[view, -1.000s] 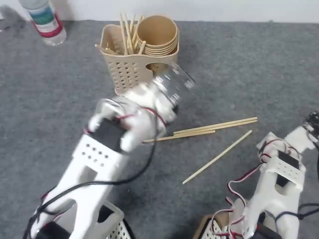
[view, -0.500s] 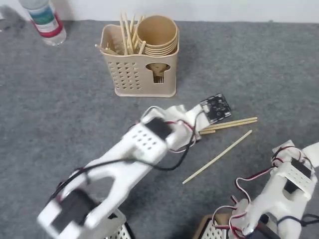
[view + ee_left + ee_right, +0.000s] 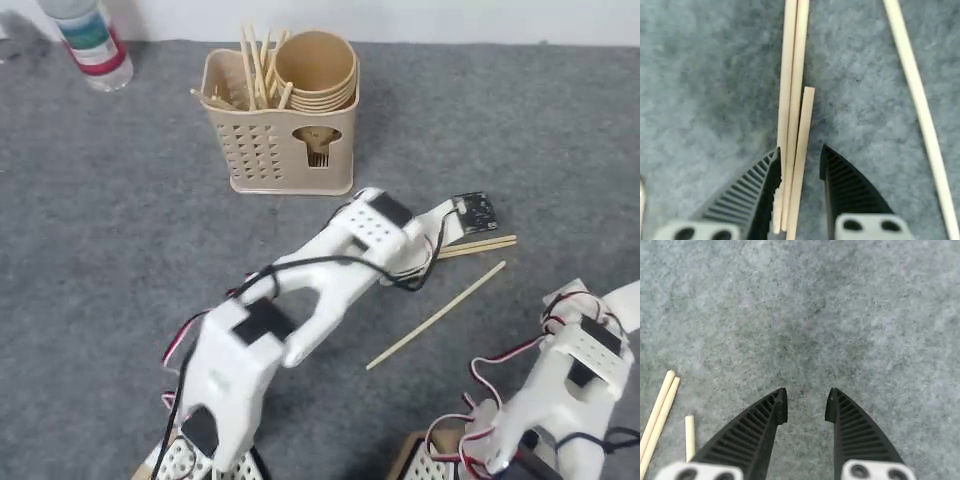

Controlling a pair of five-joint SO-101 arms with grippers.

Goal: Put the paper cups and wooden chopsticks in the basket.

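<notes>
A beige basket (image 3: 262,150) at the back holds stacked paper cups (image 3: 316,68) and several wooden chopsticks (image 3: 255,65). Three chopsticks (image 3: 482,245) lie together on the grey carpet, and a single chopstick (image 3: 435,315) lies slanted in front of them. My left arm (image 3: 380,225) stretches over the bundle. My left gripper (image 3: 800,155) is open, and the three chopsticks (image 3: 794,90) run between its fingers; the single chopstick (image 3: 915,85) lies off to one side. My right gripper (image 3: 806,405) hangs open over bare carpet, with chopstick ends (image 3: 660,415) nearby. My right arm (image 3: 575,370) sits at the front right.
A plastic bottle (image 3: 90,35) stands at the back left corner. A pale wall edge runs along the back of the carpet. Both arm bases stand at the front edge.
My left arm has swung from beside the basket to the right and now reaches over the chopstick bundle. My right arm has drawn back slightly toward the front.
</notes>
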